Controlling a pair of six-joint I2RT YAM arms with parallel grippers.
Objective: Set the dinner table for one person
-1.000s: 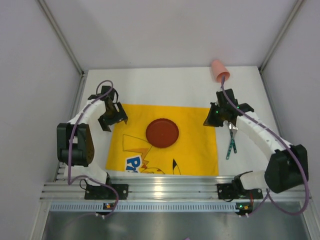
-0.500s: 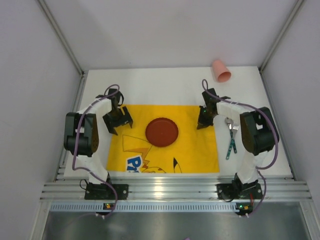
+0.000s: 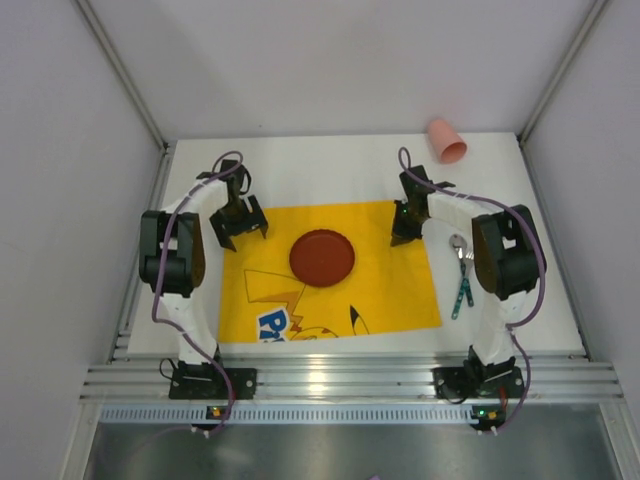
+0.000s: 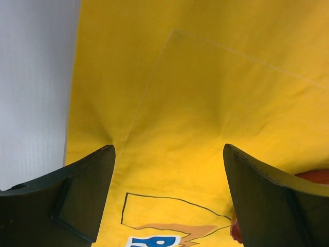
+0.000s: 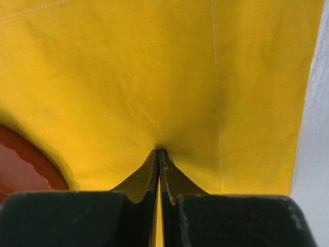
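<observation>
The yellow cartoon-printed placemat (image 3: 330, 290) lies on the white dinner table (image 3: 320, 170), slightly skewed, with a dark red plate (image 3: 322, 258) on its middle. My left gripper (image 3: 242, 228) is open just above the mat's far left corner (image 4: 205, 92), jaws wide apart and empty (image 4: 168, 149). My right gripper (image 3: 400, 228) is shut at the mat's far right corner, pinching a fold of yellow cloth (image 5: 128, 67) between its tips (image 5: 159, 152). The plate's edge shows in both wrist views (image 4: 313, 177) (image 5: 20, 159).
A pink cup (image 3: 446, 141) lies on its side at the far right corner. A fork and spoon with teal handles (image 3: 463, 275) lie on the table right of the mat. The ridged aluminium rail (image 3: 340, 380) runs along the near edge. White walls enclose three sides.
Both grippers moved toward the far edge of the mat. The right one closed on the cloth and the mat's far right corner shifted away, leaving the mat skewed. The plate moved with it.
</observation>
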